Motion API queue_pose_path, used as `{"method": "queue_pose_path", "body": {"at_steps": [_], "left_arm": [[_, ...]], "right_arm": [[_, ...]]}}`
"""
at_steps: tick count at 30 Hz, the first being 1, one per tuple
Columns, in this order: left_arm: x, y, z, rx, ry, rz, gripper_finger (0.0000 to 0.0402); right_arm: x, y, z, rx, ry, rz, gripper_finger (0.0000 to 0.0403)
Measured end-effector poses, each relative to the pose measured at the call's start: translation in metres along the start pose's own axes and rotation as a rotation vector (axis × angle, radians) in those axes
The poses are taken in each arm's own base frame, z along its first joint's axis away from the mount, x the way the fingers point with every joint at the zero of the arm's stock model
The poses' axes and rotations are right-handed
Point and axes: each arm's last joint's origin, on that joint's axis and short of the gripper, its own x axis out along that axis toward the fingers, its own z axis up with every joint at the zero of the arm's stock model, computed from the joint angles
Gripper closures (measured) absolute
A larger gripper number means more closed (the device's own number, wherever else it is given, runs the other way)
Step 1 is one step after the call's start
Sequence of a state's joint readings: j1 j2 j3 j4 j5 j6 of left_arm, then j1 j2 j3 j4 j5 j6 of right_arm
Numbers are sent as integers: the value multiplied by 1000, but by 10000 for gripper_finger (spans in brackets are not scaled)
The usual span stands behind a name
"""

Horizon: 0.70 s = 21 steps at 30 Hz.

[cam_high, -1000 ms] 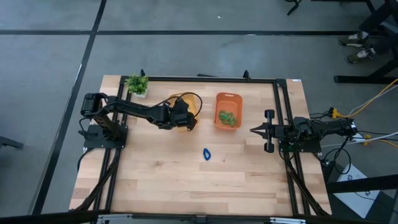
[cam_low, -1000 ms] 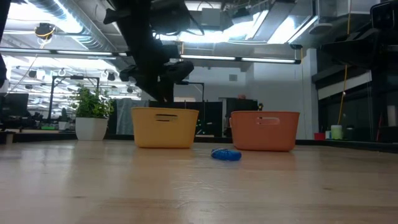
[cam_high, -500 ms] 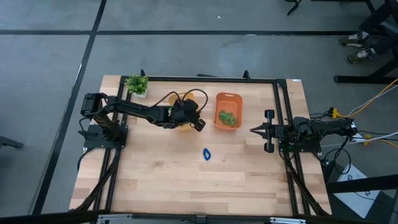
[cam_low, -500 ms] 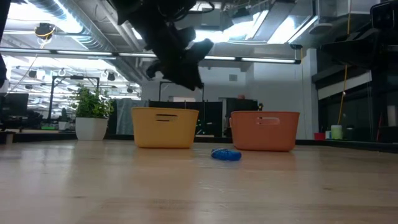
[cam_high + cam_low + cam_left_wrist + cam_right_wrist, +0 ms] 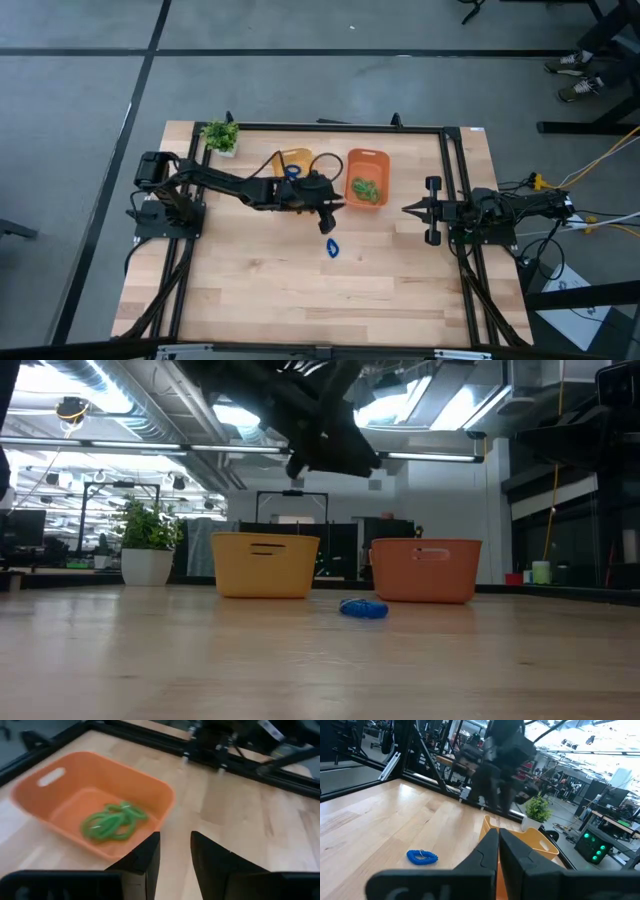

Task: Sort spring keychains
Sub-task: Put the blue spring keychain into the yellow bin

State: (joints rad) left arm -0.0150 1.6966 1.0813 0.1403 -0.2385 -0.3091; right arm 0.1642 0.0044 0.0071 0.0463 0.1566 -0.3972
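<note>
Left gripper hangs in the air between the yellow bin and the orange bin, fingers parted a little with nothing between them, so it's empty and, I'd guess, heading for the next pick. Its wrist camera looks straight past the fingers at the orange bin, which makes sense given where it sits. Sorting logic reads clearly from the bins: green spring keychains are piled in the orange bin, and a blue coil is visible in the yellow one, so blue goes yellow, green goes orange. One blue spring keychain is left lying flat on the bare table, in front of the bins and just short of the left gripper's tip; from table height it sits in front of the gap between the two bins. Looks like the last loose piece, so the task is near done. Right gripper is parked at its own side, well clear, fingers pressed together, likely to stay out of the left arm's way. Small potted plant at the far corner isn't part of the job.
</note>
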Motion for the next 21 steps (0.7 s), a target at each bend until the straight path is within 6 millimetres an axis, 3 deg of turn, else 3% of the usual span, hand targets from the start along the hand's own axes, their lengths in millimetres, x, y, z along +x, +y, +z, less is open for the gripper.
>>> {"method": "queue_pose_path", "body": {"at_steps": [12, 21], "left_arm": [[14, -28, -31, 56, 77, -82, 302], [3, -60, -35, 95, 79, -153, 310]], "right_arm": [[0, 0, 0, 0, 0, 0, 387], [0, 0, 0, 0, 0, 0, 387]]}}
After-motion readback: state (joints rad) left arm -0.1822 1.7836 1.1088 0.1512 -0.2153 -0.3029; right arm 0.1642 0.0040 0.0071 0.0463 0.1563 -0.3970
